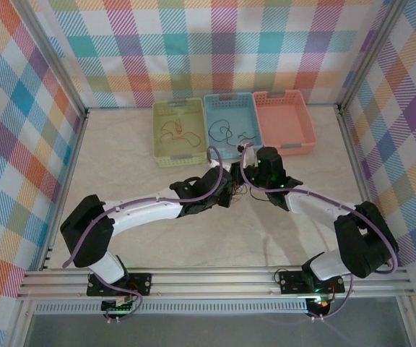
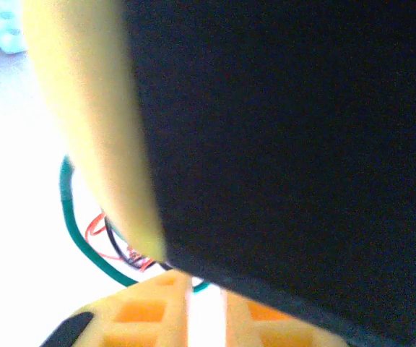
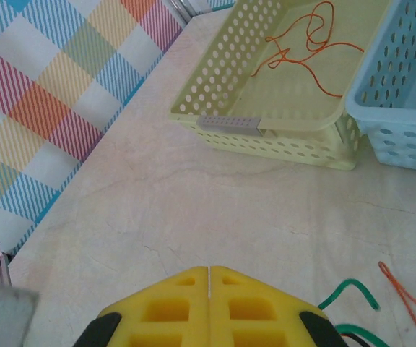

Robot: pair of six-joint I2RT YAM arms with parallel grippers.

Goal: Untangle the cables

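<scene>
Three baskets are set in a row at the 12 o'clock edge of the table [image 1: 157, 238], sides touching. Leftmost, the yellow-green basket [image 1: 178, 132] is seen w/ one orange cable [image 1: 173, 130] looped on its floor. In the middle, the blue basket [image 1: 228, 129] is seen w/ a black cable [image 1: 226, 133]. The pink basket [image 1: 284, 121] is placed rightmost.

The knot of cables [image 1: 238, 192] is found approx at table ctr, at 6 o'clock from the blue basket, btwn the two wrists. Green, red and black strands are made out in it in the L wrist view.

L gripper [image 2: 206, 298]: the pads are seen nearly together, w/ a narrow slit btwn them. The green strand [image 2: 74, 231] is seen passing at the tips, but whether it is pinched cannot be told. Most of that view is blocked by a dark body [image 2: 287, 144], too close and blurred to be identified.

R gripper [image 3: 209, 273]: fully closed, pads pressed flat w/ only a hairline seam, and nothing is seen btwn them. It is aimed toward the yellow-green basket, at approx 1 o'clock in its own view. A green strand end and an orange-red strand [image 3: 399, 285] are seen on the table at its 3 to 4 o'clock, apart from the fingers.

Open tabletop is seen at 9 o'clock of the knot out to the checked wall [image 1: 20, 144], at 3 o'clock likewise, and at 6 o'clock btwn the arms down to the metal rail [image 1: 215, 280]. At 12 o'clock the baskets are near.
</scene>
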